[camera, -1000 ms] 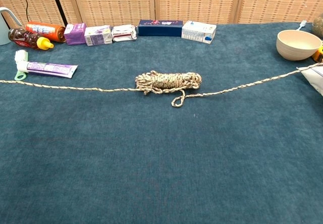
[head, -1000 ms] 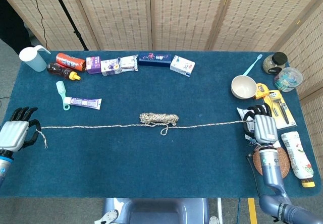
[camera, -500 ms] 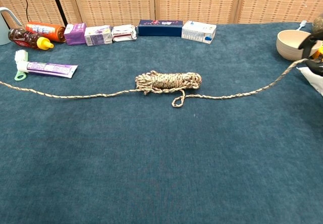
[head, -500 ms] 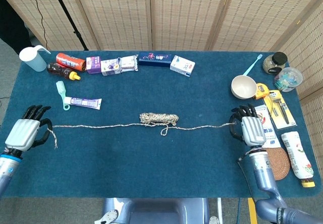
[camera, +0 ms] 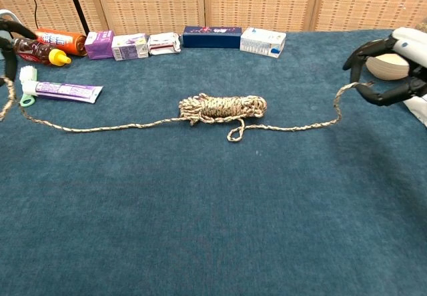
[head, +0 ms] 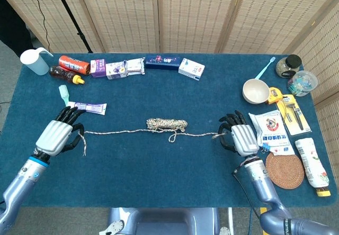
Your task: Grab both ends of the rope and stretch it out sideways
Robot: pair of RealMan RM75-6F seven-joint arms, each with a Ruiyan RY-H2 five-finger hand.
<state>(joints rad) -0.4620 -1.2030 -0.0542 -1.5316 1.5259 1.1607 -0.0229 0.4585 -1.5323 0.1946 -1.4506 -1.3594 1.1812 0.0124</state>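
Observation:
A speckled rope lies across the blue table [head: 159,171], with its bundled coil [head: 167,124] [camera: 222,107] at the middle. Slack strands run from the coil to both sides. My left hand [head: 58,135] grips the left strand, whose short tail hangs below the fingers; in the chest view only its fingertips [camera: 8,33] show at the left edge. My right hand [head: 239,137] [camera: 393,66] pinches the right end, which is lifted off the cloth.
A toothpaste tube [head: 86,107] and green toothbrush [head: 64,95] lie just behind my left hand. Bottles and small boxes [head: 127,66] line the back edge. A bowl [head: 256,91], a white packet [head: 271,132], a cork coaster [head: 284,169] and other items crowd the right side.
Both hands have moved inward toward the coil, each still holding its rope end. The rope, taut a second ago, now sags and curves on the table.

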